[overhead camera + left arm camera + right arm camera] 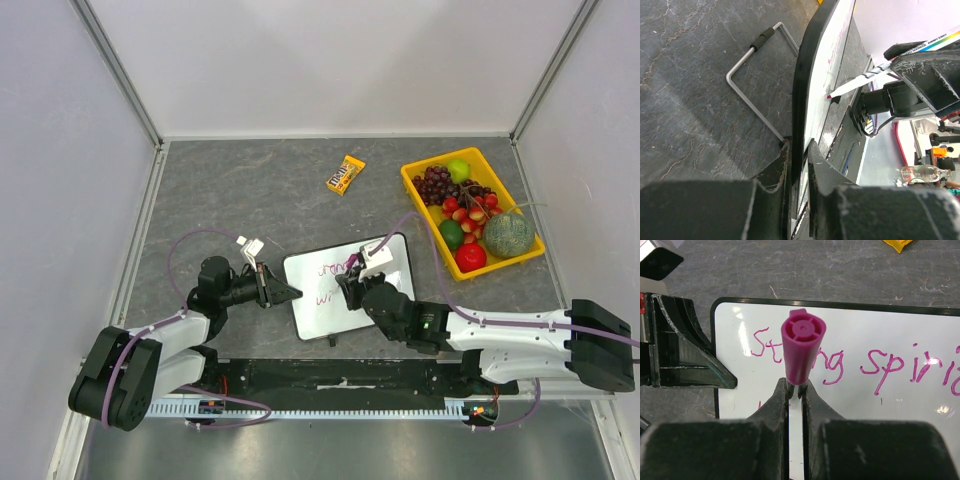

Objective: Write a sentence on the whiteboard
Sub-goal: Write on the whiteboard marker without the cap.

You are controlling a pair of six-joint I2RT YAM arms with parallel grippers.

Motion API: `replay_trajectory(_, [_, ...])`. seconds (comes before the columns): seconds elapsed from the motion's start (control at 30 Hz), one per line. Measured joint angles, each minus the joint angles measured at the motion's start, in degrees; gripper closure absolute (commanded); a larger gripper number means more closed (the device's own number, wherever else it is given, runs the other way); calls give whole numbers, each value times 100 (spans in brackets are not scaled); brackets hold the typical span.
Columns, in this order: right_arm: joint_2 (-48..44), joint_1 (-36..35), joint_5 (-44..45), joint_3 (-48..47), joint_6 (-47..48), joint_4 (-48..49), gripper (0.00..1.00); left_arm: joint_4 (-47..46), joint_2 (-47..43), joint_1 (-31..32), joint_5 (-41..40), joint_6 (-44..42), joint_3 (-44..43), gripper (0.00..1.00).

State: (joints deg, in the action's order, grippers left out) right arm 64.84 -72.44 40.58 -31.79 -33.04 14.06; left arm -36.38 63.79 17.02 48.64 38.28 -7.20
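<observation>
Nearest, the left tool is clamped on the left rim of the whiteboard. The right tool, over its middle, is clamped on a pink marker, tip at the surface. Light, stiff and slick, the whiteboard likely slides unless pinched at its rim. The sentence runs across it. Beyond its far edge, a candy packet lies on the table.

Bare desk lies open from 10 to 12 o'clock of the whiteboard, save a candy packet at 12. The fruit tray blocks 2 o'clock. The left hand clamps its 9 o'clock edge; the right hand, gripping a marker, covers its middle.
</observation>
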Motion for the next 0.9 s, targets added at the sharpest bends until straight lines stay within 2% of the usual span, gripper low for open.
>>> replay_trajectory(0.9, [-260, 4, 175, 144, -92, -269, 100, 4, 2, 0, -2, 0, 0, 98])
